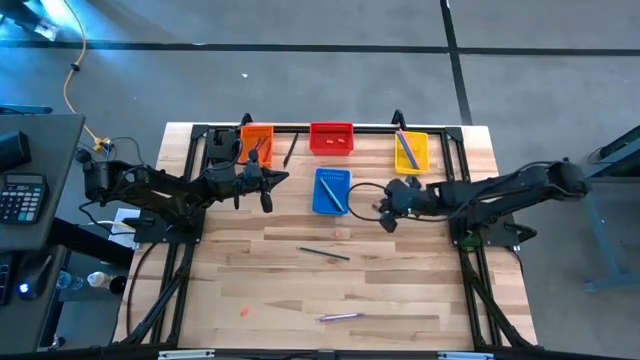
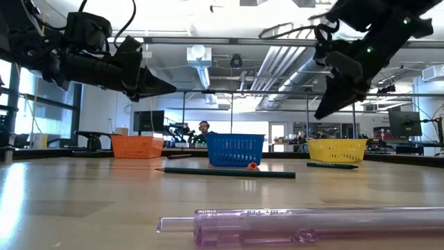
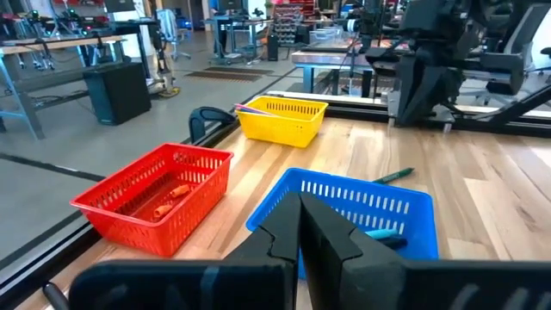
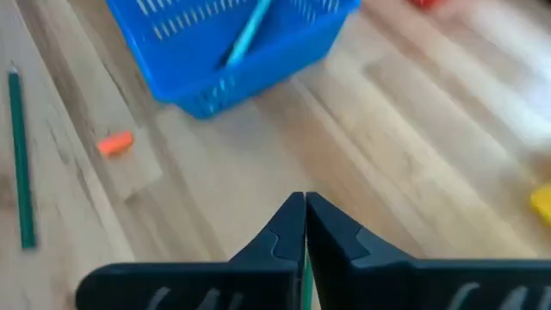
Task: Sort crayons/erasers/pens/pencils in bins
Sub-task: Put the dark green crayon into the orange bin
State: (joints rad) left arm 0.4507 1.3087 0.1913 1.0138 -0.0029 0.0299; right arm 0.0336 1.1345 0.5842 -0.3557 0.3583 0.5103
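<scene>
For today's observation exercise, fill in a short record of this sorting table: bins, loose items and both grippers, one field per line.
bins: orange bin, red bin, yellow bin along the far edge; blue bin nearer the middle
loose items: green pencil, orange eraser, purple pen
left gripper: shut, empty, beside blue bin
right gripper: shut, above the table beside blue bin

Four bins; strays on tabletop

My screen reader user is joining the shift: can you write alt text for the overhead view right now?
Two dark arms hover over a wooden table, the left gripper and right gripper both shut, flanking a blue bin. Orange, red and yellow bins line the far edge; a dark pencil and purple pen lie loose.
</scene>
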